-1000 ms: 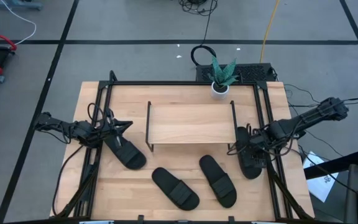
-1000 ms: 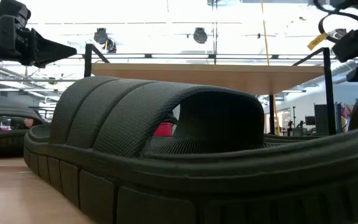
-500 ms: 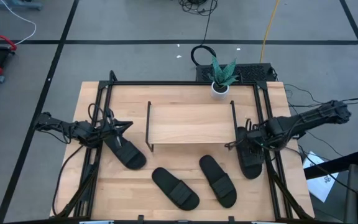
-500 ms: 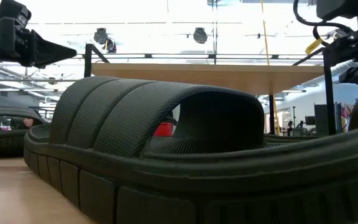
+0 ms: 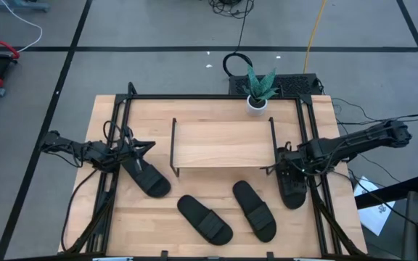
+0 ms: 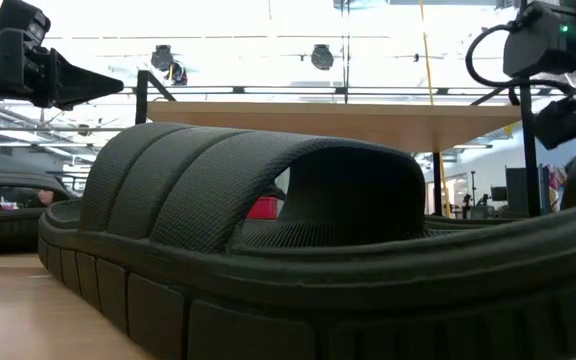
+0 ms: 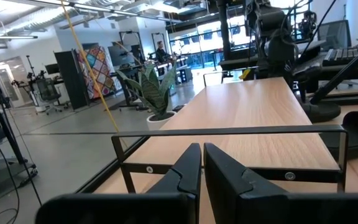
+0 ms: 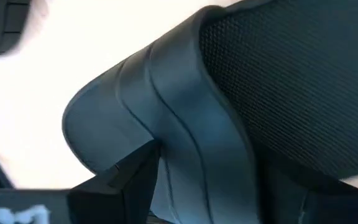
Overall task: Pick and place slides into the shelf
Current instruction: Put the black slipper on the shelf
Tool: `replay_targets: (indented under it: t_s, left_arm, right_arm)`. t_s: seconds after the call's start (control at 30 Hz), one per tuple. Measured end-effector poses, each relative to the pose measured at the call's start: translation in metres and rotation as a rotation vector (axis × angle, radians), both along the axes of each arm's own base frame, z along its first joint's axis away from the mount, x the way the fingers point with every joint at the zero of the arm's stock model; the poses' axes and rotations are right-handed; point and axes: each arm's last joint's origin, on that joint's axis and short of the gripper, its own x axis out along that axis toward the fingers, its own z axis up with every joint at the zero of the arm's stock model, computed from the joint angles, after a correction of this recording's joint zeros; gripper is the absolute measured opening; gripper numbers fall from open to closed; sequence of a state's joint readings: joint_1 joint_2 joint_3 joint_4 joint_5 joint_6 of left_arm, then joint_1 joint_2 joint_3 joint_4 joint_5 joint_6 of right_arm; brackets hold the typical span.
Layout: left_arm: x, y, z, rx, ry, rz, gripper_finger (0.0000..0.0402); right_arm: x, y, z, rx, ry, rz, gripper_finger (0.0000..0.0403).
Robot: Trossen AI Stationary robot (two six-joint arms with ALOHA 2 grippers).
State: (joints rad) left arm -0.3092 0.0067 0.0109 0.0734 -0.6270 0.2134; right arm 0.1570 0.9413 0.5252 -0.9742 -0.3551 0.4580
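1. The right gripper (image 5: 284, 172) is down at the right-hand slide (image 5: 292, 187), which lies on the tabletop (image 5: 216, 109) just beside the shelf's right wire frame, close to the table's right rail.
2. In the right wrist view the ribbed strap (image 8: 185, 106) of that slide fills the picture, and one dark finger (image 8: 126, 177) stands against the strap's edge. The fingers are part open about the strap; whether they already press on it cannot be told.
3. The shelf (image 5: 222, 145) stands in the middle of the table, its light wooden top board bare.
4. The left gripper (image 5: 142, 147) hangs at the table's left side, fingers clenched together with nothing between them. The left-hand slide (image 5: 148, 178) lies on the table just beside it, not touched.
5. Two more slides lie near the front edge: one (image 5: 205, 219) left of centre, the other (image 5: 255, 211) to its right, both angled and apart from either gripper.
6. A small potted plant (image 5: 258, 90) stands at the far edge, behind the shelf.
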Motion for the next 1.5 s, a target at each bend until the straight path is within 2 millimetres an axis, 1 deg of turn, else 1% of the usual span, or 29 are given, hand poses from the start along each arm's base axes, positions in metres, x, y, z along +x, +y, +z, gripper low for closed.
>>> replay_targets:
  t_s: [0.1, 0.3, 0.37, 0.43, 0.5, 0.63, 0.67, 0.87, 0.97, 1.1, 1.2, 1.33, 1.5]
  left_arm:
    - [0.0, 0.0, 0.0, -0.001, 0.0, 0.0, 0.0026]
    - [0.0, 0.0, 0.0, -0.002, 0.0, 0.0, 0.0026]
    - [0.0, 0.0, 0.0, -0.002, 0.0, 0.0, 0.0026]
    - [0.0, 0.0, 0.0, -0.002, 0.0, -0.001, 0.0026]
    - [0.0, 0.0, 0.0, -0.001, 0.001, 0.0, 0.0026]
    - [0.0, 0.0, 0.0, -0.001, 0.001, 0.0, 0.0026]
    - [0.0, 0.0, 0.0, -0.001, 0.001, 0.0, 0.0026]
    - [0.0, 0.0, 0.0, -0.005, 0.0, 0.0, 0.0026]
    - [0.0, 0.0, 0.0, -0.006, -0.001, -0.001, 0.0026]
    - [0.0, 0.0, 0.0, -0.006, -0.001, -0.001, 0.0026]
    - [0.0, 0.0, 0.0, -0.006, -0.002, -0.001, 0.0026]
    - [0.0, 0.0, 0.0, -0.006, -0.004, -0.001, 0.0026]
    - [0.0, 0.0, 0.0, -0.007, -0.005, -0.001, 0.0026]
  right_arm:
    - [0.001, 0.001, -0.002, 0.048, -0.011, 0.005, 0.0222]
    - [0.006, 0.004, -0.001, 0.112, -0.054, -0.002, 0.0221]
    - [0.007, 0.004, -0.001, 0.128, -0.062, 0.0, 0.0214]
    - [0.007, 0.005, -0.001, 0.149, -0.069, 0.009, 0.0192]
    - [0.008, 0.005, 0.0, 0.158, -0.072, 0.013, 0.0152]
    - [0.008, 0.006, 0.0, 0.199, -0.088, 0.054, 0.0031]
    - [0.008, 0.007, 0.001, 0.209, -0.092, 0.06, 0.0017]
    - [0.005, 0.008, 0.005, 0.21, -0.088, 0.051, 0.0006]
    - [0.004, 0.009, 0.017, 0.175, -0.095, 0.057, 0.0005]
    - [0.005, 0.012, 0.045, 0.117, -0.107, 0.065, 0.0004]
    - [0.007, 0.014, 0.063, 0.116, -0.123, 0.065, 0.0003]
    - [0.007, 0.014, 0.083, 0.119, -0.132, 0.053, 0.0002]
    - [0.002, 0.012, 0.106, 0.065, -0.131, 0.039, 0.0001]
